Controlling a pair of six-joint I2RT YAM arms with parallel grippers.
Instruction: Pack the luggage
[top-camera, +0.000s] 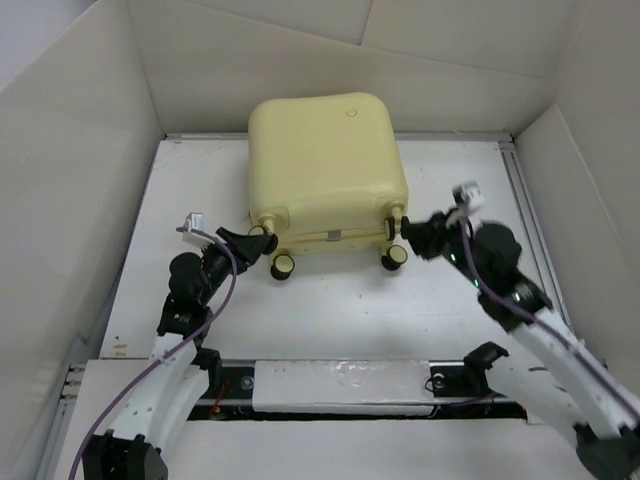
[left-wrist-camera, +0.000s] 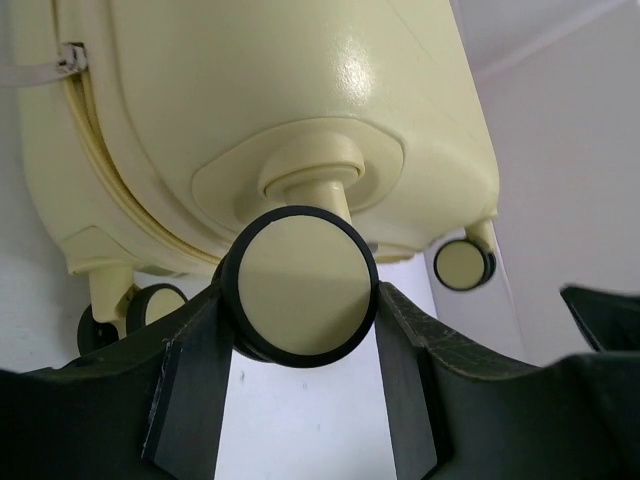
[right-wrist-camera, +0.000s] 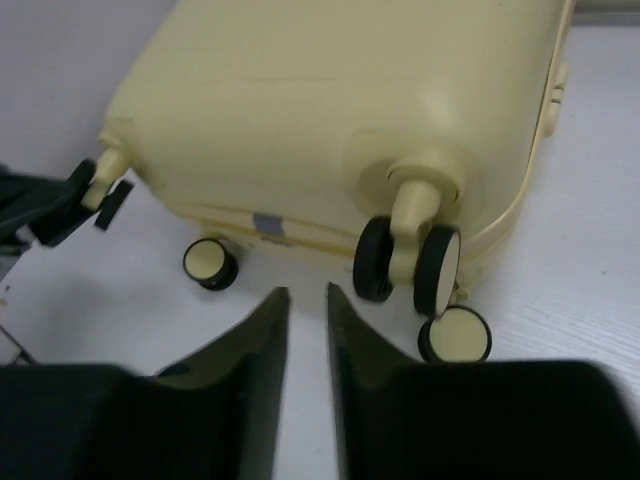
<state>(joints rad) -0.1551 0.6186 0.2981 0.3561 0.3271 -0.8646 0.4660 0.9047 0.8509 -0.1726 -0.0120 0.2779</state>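
Note:
The luggage is a pale yellow hard-shell case lying shut at the far middle of the table, its caster wheels facing the arms. My left gripper is shut on the near-left caster wheel; both fingers press the wheel's black rim. My right gripper hovers just short of the right-hand double caster. Its jaws stand a narrow gap apart with only bare table between them. In the top view, the right gripper sits just to the right of the upper right wheel without touching it.
White cardboard walls enclose the table on the left, back and right. Two lower casters rest on the table in front of the case. A grey zipper tab shows on the near edge.

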